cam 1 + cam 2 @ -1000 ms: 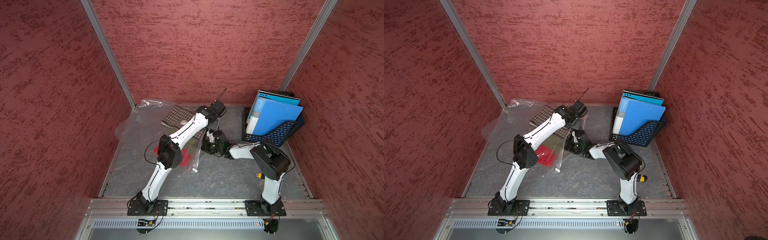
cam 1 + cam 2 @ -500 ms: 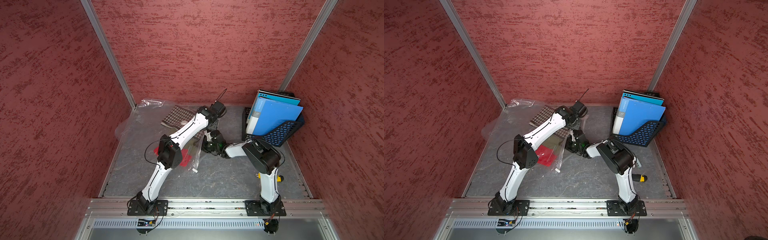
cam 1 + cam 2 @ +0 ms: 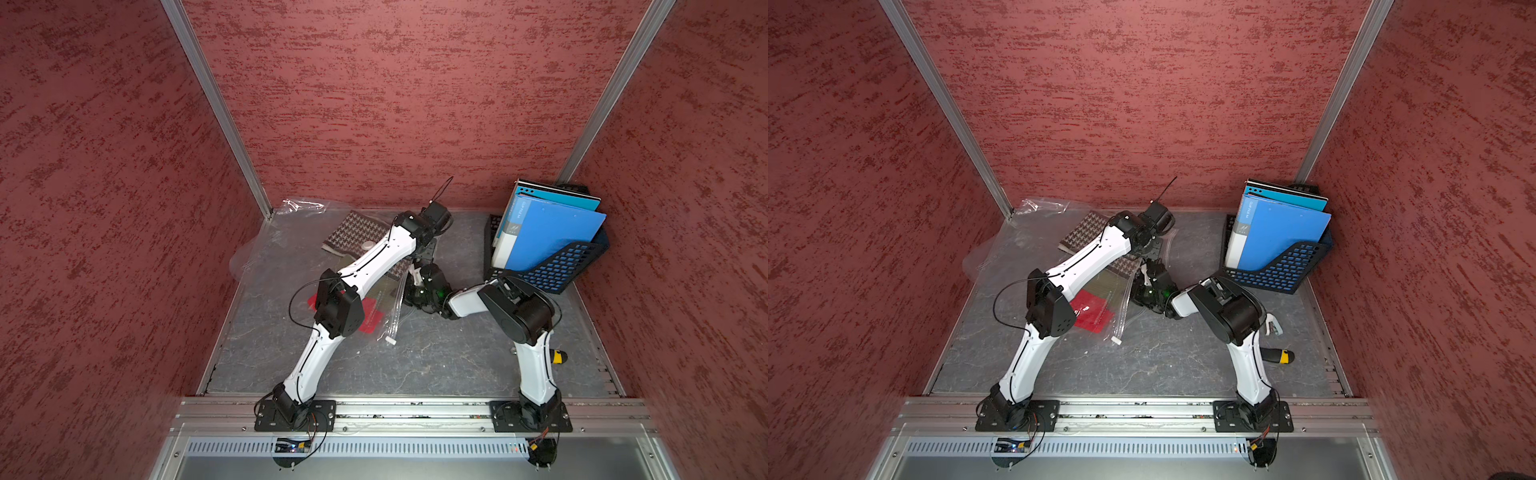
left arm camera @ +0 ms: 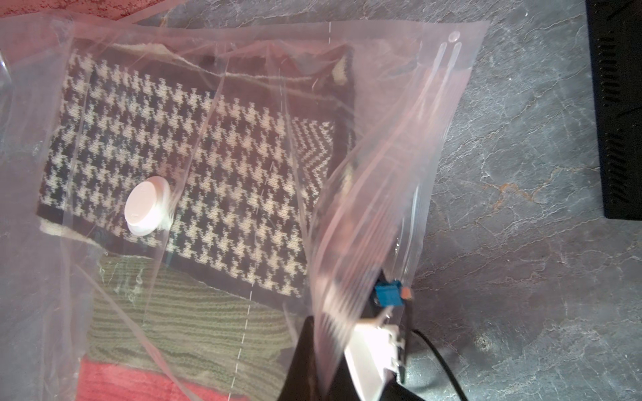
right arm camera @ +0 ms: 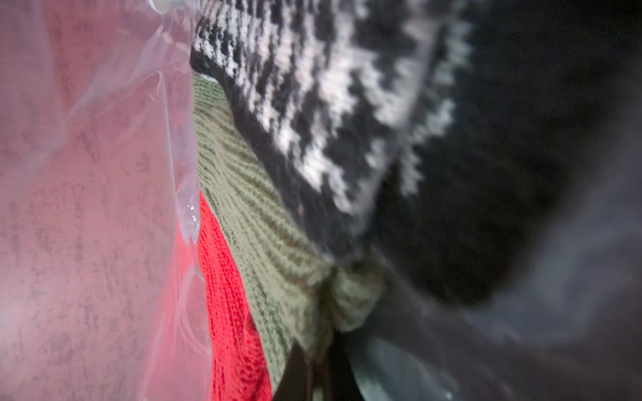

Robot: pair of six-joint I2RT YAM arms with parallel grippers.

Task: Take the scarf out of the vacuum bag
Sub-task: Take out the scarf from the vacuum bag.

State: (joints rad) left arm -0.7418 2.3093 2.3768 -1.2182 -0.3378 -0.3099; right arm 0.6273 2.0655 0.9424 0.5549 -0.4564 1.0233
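Vacuum bag lies flat at the left rear of the table, mouth toward the arms. Scarf sits inside it under the white valve cap, overlapping an olive knit, with a red knit beyond.

Left gripper is closed on the bag's upper film near the zip strip, lifting the mouth. Right gripper is inside the mouth, closed. Olive knit is bunched at its tips; whether the scarf's border is also caught cannot be told.

Assessment: the scarf is light, soft and limp, and will likely drape and drag on the neighbouring knits. The film looks slippery. Best hold is the dark striped border nearest the mouth, pinching all folded layers.
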